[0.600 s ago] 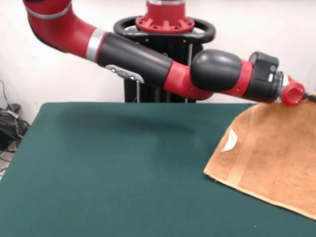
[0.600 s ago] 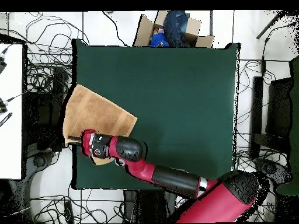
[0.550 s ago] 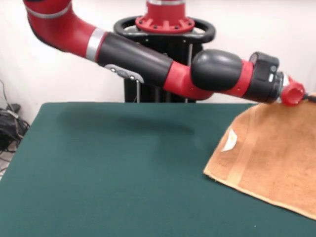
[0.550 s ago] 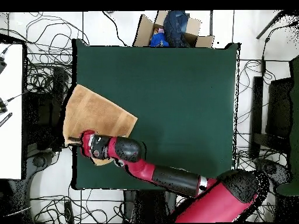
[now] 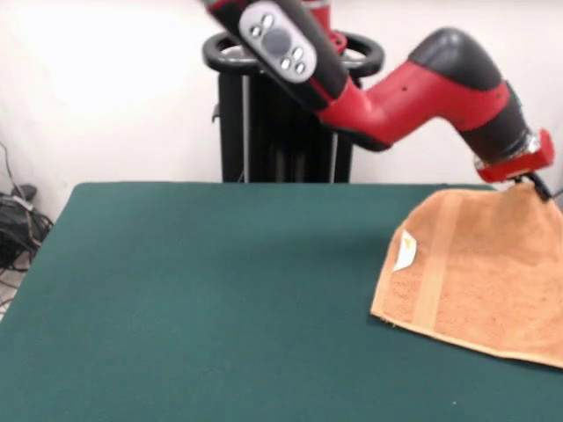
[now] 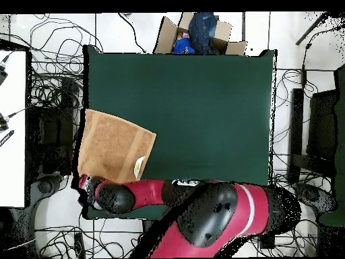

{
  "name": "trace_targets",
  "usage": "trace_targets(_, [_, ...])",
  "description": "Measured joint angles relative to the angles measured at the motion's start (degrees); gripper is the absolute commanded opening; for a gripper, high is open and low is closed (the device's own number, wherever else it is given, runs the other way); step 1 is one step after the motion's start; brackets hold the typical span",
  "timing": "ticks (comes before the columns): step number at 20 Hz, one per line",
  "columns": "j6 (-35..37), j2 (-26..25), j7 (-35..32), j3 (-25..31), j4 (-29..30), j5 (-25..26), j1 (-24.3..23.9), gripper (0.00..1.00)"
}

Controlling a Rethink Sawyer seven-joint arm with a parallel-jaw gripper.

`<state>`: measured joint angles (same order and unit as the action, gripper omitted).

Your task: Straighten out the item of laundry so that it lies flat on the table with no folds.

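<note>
The towel (image 5: 479, 277) lies at the right edge of the front view, reaching past the frame, and at the left side of the table (image 6: 202, 101) in the overhead view, slightly past the table's left edge. It is an orange-tan terry rectangle, nubbly and matte, with a paler woven band and a small white care tag (image 5: 405, 251) near its left edge. It looks light, limp and grippy against the dark green felt, so it should drape and drag rather than slide; corners or a hem seem the best holds. The gripper (image 5: 538, 186) sits at the towel's upper right corner, which looks lifted; its pincer is clenched on the cloth.
</note>
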<state>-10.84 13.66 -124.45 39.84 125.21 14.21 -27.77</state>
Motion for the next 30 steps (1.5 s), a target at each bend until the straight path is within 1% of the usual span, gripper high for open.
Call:
trace_targets(2, [-0.14,3.05,0.00,-0.53,0.01,1.28,0.49,0.00])
trace_targets(4, [-0.13,4.87,0.00,-1.03,0.01,1.63,0.35,0.00])
trace_targets(9, [-0.13,7.67,0.00,-2.00,0.02,1.69,-0.92,0.00])
trace_targets(11, [-0.13,7.77,0.00,-2.00,0.02,1.67,-1.34,0.00])
trace_targets(19, [-0.13,4.44,0.00,-2.00,0.01,1.67,-5.06,0.00])
trace_targets(25, [-0.15,-0.47,0.00,-1.25,-0.02,1.65,-7.01,0.00])
trace_targets(26, [-0.15,-2.04,0.00,-0.80,-0.03,1.64,-7.63,0.00])
trace_targets(30, [-0.15,-4.84,0.00,-0.17,-0.03,1.64,-8.64,0.00])
